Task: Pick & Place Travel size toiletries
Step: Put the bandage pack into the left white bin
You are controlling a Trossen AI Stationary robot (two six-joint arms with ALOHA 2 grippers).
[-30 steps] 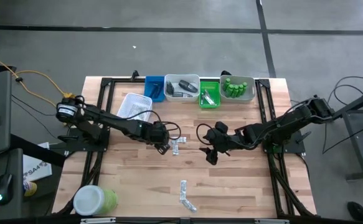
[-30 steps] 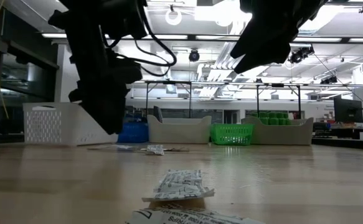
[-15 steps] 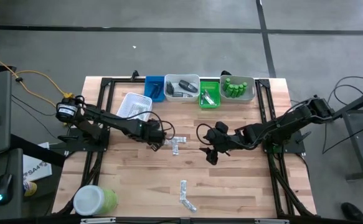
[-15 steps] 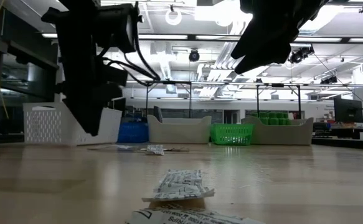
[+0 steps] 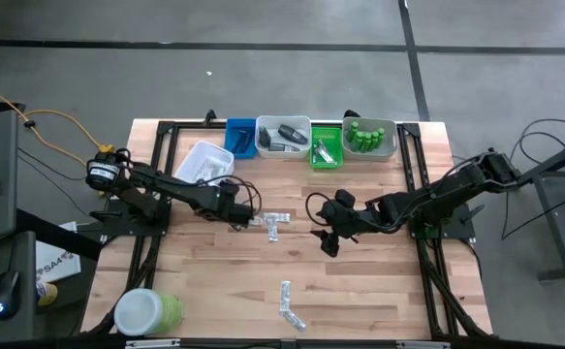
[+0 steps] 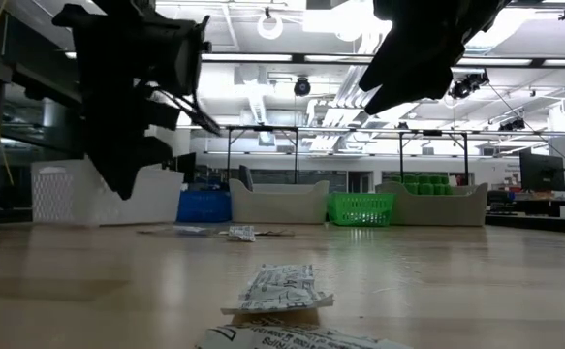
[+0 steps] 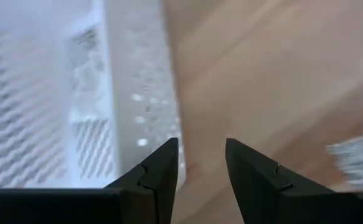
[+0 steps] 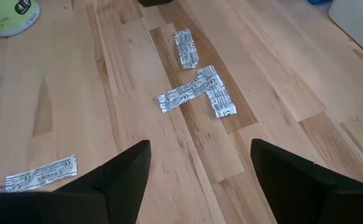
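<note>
Several flat silvery sachets lie on the wooden table: a crossed group mid-table (image 5: 274, 223) (image 8: 190, 92) and more near the front edge (image 5: 288, 302) (image 6: 280, 289). My left gripper (image 5: 235, 209) (image 7: 200, 165) hangs between the mid-table sachets and the white mesh tray (image 5: 207, 163). It is tipped down toward the tray's wall (image 7: 141, 106), its fingers apart with nothing between them. My right gripper (image 5: 327, 235) (image 8: 200, 174) waits above the table to the right of the same sachets, part open and empty. Green bottles (image 5: 364, 136) stand in the back right bin.
A row of bins stands along the far edge: blue (image 5: 240, 136), grey with dark pieces (image 5: 284, 134), green (image 5: 326, 147), and white with bottles (image 5: 389, 141). A big green jar with a white lid (image 5: 148, 312) lies at the front left corner.
My left gripper has swung away from the mid-table sachets toward the table's left and far side, to the white tray, and has tipped as it went. Its finger gap looks unchanged. The sachets lie as before.
</note>
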